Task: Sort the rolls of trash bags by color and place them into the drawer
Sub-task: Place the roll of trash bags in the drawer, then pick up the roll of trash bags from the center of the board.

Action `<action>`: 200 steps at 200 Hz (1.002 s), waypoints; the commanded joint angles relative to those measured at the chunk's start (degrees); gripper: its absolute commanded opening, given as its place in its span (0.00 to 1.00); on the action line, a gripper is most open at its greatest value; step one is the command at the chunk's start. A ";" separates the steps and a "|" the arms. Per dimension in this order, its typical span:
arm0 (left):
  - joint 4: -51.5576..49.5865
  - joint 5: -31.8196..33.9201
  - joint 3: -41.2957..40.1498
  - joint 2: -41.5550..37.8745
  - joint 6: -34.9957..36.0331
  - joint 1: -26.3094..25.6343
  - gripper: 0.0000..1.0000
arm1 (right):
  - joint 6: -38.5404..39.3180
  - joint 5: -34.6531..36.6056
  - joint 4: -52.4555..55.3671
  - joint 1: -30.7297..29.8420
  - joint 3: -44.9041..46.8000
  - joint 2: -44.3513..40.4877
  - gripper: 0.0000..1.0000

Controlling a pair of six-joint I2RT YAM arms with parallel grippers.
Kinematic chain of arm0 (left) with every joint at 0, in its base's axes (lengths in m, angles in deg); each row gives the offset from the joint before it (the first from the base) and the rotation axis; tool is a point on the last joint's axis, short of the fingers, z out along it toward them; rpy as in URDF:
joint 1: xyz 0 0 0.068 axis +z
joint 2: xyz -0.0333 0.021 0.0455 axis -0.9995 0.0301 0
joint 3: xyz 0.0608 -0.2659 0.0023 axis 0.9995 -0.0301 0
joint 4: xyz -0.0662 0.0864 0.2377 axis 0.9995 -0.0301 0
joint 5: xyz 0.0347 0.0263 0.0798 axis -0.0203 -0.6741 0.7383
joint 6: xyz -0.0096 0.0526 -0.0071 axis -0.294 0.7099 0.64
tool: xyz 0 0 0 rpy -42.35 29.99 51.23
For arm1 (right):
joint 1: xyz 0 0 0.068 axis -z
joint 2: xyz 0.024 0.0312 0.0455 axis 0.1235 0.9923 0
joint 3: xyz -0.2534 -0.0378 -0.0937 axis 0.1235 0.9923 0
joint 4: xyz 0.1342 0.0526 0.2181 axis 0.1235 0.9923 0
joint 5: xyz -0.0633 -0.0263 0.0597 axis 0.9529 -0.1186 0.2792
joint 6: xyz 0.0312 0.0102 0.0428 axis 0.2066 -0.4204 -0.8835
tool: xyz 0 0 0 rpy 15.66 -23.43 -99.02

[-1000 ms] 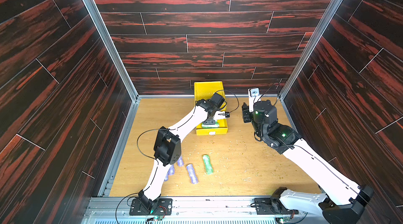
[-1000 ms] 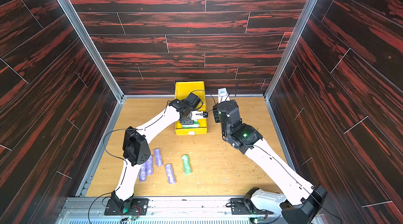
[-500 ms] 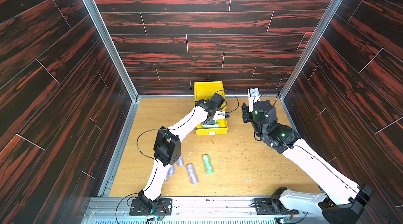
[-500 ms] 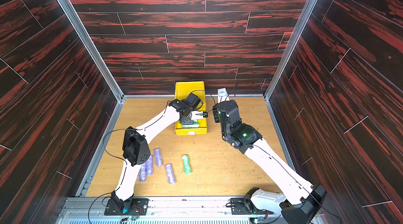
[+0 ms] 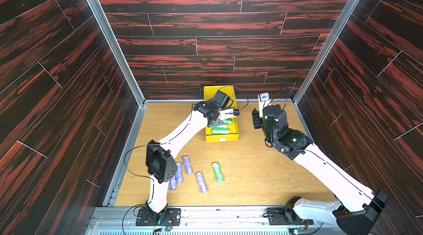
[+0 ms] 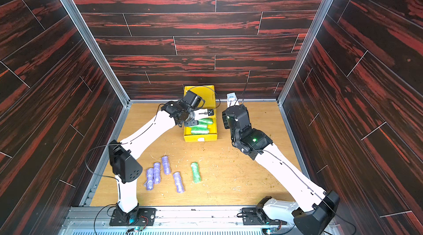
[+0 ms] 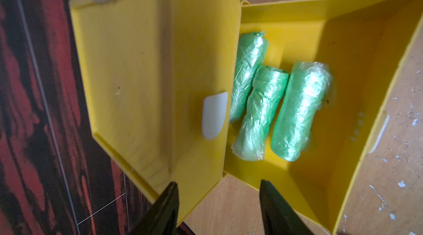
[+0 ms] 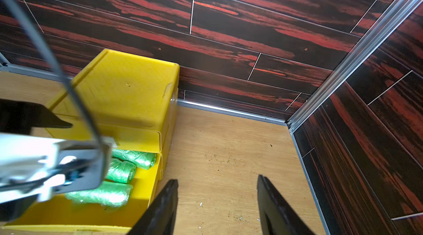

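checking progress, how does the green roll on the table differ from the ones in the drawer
The loose green roll lies on the table; the three drawer rolls lie side by side in the open drawer. The loose roll points front-to-back; the drawer rolls lie crosswise. Same colour.

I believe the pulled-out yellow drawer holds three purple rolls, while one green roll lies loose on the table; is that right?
Not quite: the three rolls in the pulled-out drawer are green, not purple, as the left wrist view shows. One green roll does lie loose on the table.
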 commanded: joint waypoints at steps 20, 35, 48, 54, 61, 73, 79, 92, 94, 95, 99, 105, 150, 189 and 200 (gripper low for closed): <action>4.91 -0.06 -7.50 -13.58 -4.51 -0.82 0.60 | -0.78 -0.38 0.08 0.28 -1.87 -1.42 0.66; 9.83 0.25 -12.92 -19.69 -6.64 -1.11 0.65 | -0.97 -1.62 -0.59 0.28 -1.74 -2.82 0.69; 15.83 0.51 -19.00 -25.89 -9.75 -1.39 0.74 | -1.66 -3.18 -1.47 0.28 -1.46 -4.36 0.72; 18.78 0.03 -21.37 -28.69 -11.57 -1.52 0.78 | -2.61 -3.06 -1.84 0.28 -1.40 -4.94 0.73; 21.33 -0.35 -24.22 -31.85 -14.15 -1.52 0.83 | -4.03 -3.12 -1.75 0.28 -1.57 -5.62 0.72; 26.08 0.28 -28.97 -37.61 -19.95 -1.46 0.91 | -5.24 -4.39 -1.03 0.28 -2.05 -6.45 0.71; 27.93 0.98 -31.15 -40.13 -22.72 -1.44 0.92 | -5.97 -5.16 -0.18 0.29 -2.63 -6.68 0.70; 28.64 1.39 -34.79 -44.88 -27.26 -1.44 0.93 | -8.39 -6.47 3.13 0.29 -4.62 -6.54 0.64; 28.54 1.50 -35.15 -45.49 -27.70 -1.48 0.93 | -8.81 -6.72 3.63 0.28 -4.93 -6.43 0.63; 28.48 1.57 -35.43 -45.82 -28.08 -1.42 0.93 | -9.15 -6.82 3.87 0.28 -5.14 -6.38 0.63; 28.03 1.99 -36.23 -46.79 -29.17 -1.31 0.93 | -10.13 -7.21 4.96 0.30 -5.74 -6.15 0.62; 27.13 2.69 -37.25 -48.31 -30.92 -1.35 0.92 | -11.44 -8.05 6.83 0.28 -6.74 -5.64 0.61; 25.39 17.79 -48.63 -55.00 -44.21 -1.26 0.90 | -16.95 -26.29 21.77 0.00 -12.29 2.12 0.58; 27.45 24.01 -56.88 -57.77 -51.08 -0.35 0.92 | -18.17 -23.02 24.88 -8.89 -6.36 3.96 0.61; 27.46 25.84 -57.48 -58.29 -52.72 0.07 0.92 | -19.39 -22.30 25.26 -10.99 -4.22 4.32 0.62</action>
